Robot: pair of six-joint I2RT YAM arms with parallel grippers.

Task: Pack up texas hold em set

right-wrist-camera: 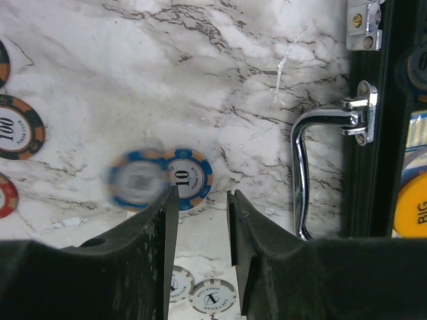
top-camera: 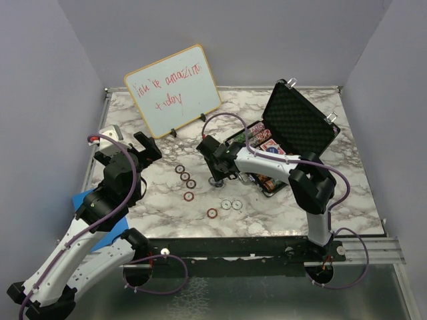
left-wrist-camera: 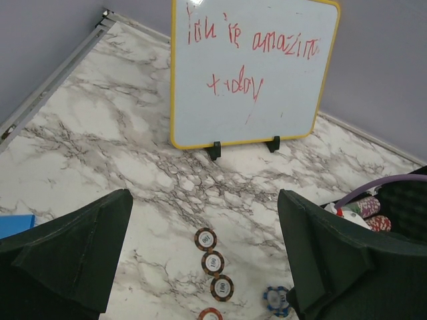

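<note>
Right wrist view: right pincer (right-wrist-camera: 202, 195) part open, holding nothing; blue chip (right-wrist-camera: 189, 179) marked 10 lies flat on the worktop (right-wrist-camera: 233, 80) just ahead, slightly left of the gap, briefcase (right-wrist-camera: 373, 213) to its right. Right arm is nearer; left pincer (left-wrist-camera: 203, 200) wide open, empty.

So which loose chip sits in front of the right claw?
The blue chip marked 10, just beyond the right gripper; a blurred blue one overlaps its left, and the brown 100 chips lie farther left.

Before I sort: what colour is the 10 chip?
10 chip: blue, orange spots; right wrist view.
</note>
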